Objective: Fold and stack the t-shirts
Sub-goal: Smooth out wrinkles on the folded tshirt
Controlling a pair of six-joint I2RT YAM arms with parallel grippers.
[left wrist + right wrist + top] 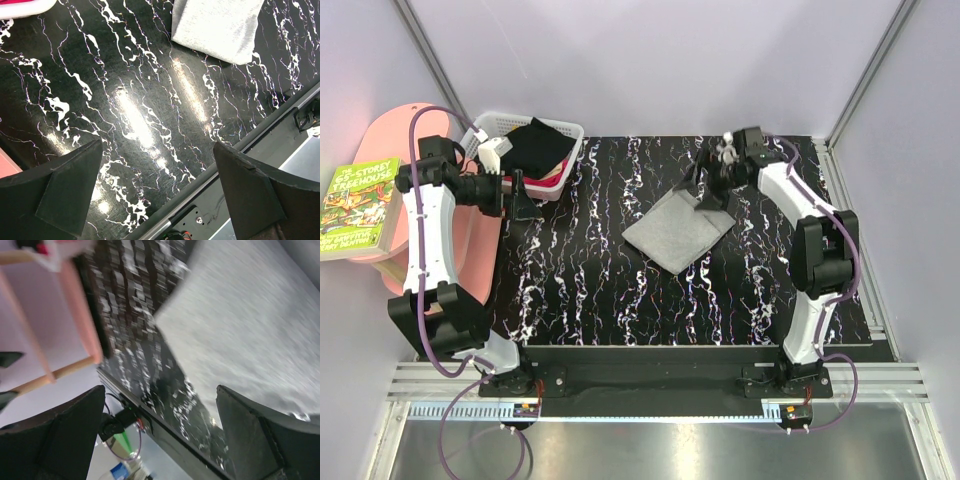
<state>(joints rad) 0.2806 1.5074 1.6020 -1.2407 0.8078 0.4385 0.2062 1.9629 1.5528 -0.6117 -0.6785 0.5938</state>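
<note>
black white-veined table (590,290); folded grey t-shirt (675,232) lies right of centre; white basket (505,117) at far-left corner

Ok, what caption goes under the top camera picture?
Folded grey t-shirt lies on the marbled table; black t-shirt sits in the white basket.

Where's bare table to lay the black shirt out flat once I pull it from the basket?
Best patch: the table left of centre, bordered by the white basket, the grey t-shirt and the near edge. Crowded: the basket's front, where the left jaws hang open, and the grey t-shirt's far corner by the right jaws.
</note>
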